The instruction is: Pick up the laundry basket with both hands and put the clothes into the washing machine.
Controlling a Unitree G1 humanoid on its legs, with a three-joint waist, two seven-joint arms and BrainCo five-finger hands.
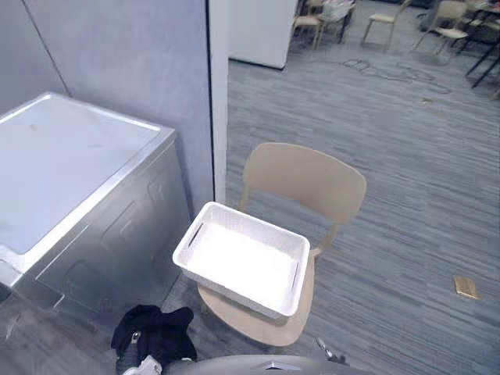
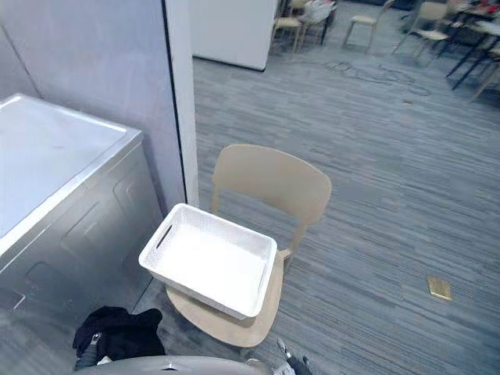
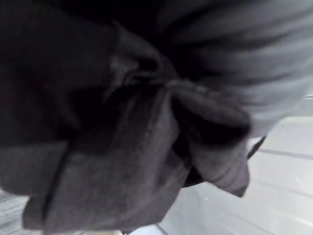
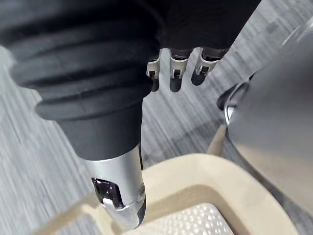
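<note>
The white laundry basket (image 1: 242,262) sits empty on the seat of a beige chair (image 1: 305,176). To its left stands the silver washing machine (image 1: 62,156), its flat top closed. At the lower edge, in front of the machine, my left hand (image 1: 141,358) carries a bunched black garment (image 1: 156,328). The left wrist view shows that garment (image 3: 122,161) wrapped close around the hand. My right hand (image 4: 173,73) hangs low beside the chair, fingers relaxed and holding nothing. Past it show the chair seat and the basket's corner (image 4: 200,220).
A grey partition wall (image 1: 141,70) rises behind the washing machine and ends at a white post (image 1: 219,101). A brass floor plate (image 1: 466,287) lies on the carpet to the right. Chairs (image 1: 383,16) and a cable (image 1: 391,70) are far back.
</note>
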